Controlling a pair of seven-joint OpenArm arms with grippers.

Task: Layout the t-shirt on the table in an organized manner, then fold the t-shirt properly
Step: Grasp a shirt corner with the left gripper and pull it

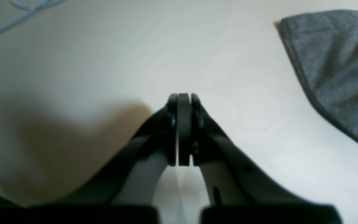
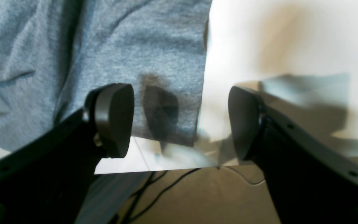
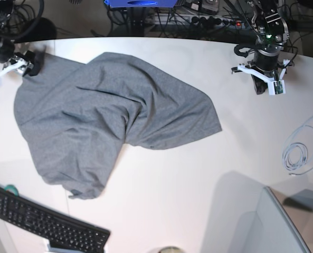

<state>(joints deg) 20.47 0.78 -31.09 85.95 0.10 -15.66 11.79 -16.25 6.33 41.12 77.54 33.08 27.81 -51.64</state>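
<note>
The heather-grey t-shirt [image 3: 108, 110] lies rumpled on the left half of the white table [image 3: 198, 179], with one part folded over itself. My right gripper [image 2: 179, 121] is open above the shirt's corner at the table's edge; it also shows at the far left of the base view [image 3: 32, 66]. One of its fingers [image 2: 113, 118] hangs over the cloth [image 2: 120, 46], the other over bare table [image 2: 291, 37]. It holds nothing. My left gripper [image 1: 183, 96] is shut and empty above bare table [image 1: 104, 62], apart from a shirt corner [image 1: 337, 68]. In the base view it is at the far right [image 3: 262, 84].
A black keyboard [image 3: 45, 224] lies at the front left. A coiled pale cable [image 3: 296, 155] lies at the right, and its end shows in the left wrist view [image 1: 20, 12]. A grey slanted panel [image 3: 275, 226] stands at the front right. Floor cables [image 2: 154, 193] lie past the table edge.
</note>
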